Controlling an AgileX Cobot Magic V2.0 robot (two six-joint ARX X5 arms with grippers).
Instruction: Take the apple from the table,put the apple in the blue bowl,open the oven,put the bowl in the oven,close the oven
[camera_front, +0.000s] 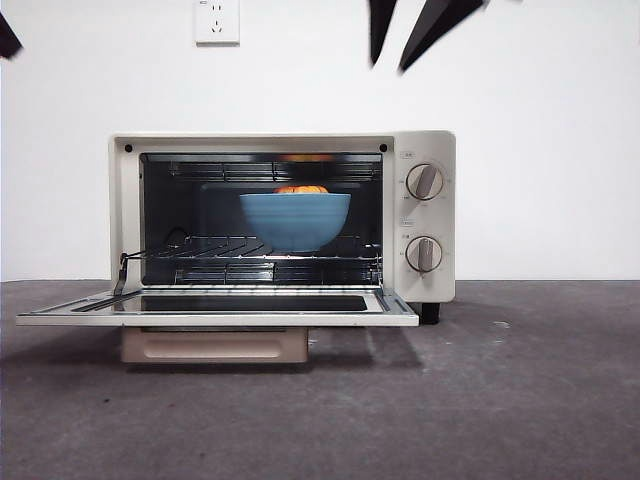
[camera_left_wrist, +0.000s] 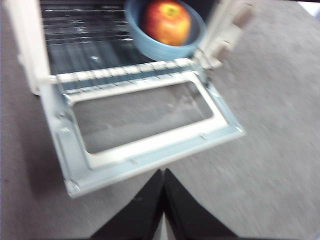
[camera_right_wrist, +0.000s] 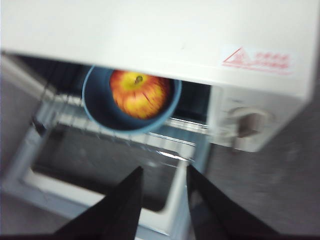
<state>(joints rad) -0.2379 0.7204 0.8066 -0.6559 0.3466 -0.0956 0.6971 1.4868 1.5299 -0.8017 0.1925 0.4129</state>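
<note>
inside the oven (camera_front: 420, 150) on its rack sits the blue bowl (camera_front: 295, 220) holding the apple (camera_right_wrist: 139, 93); my left gripper (camera_left_wrist: 163, 172) pinched empty, right gripper (camera_right_wrist: 164, 170) parted, back so the door (camera_front: 215, 310) can swing.

A: Item, oven (camera_front: 420, 145)?
B: Cream-white casing, dark interior, beige knobs (camera_front: 424, 182), red triangle label (camera_right_wrist: 256, 59) on top.
A: Blue bowl (camera_front: 295, 220)?
B: Matte blue, faint horizontal ridges.
A: Apple (camera_right_wrist: 139, 93)?
B: Red with yellow-orange streaks, yellowish top.
A: Table (camera_front: 500, 400)?
B: Dark grey, mottled, pale scuffs.
A: Wall (camera_front: 550, 80)?
B: Plain white, white socket (camera_front: 217, 21).
</note>
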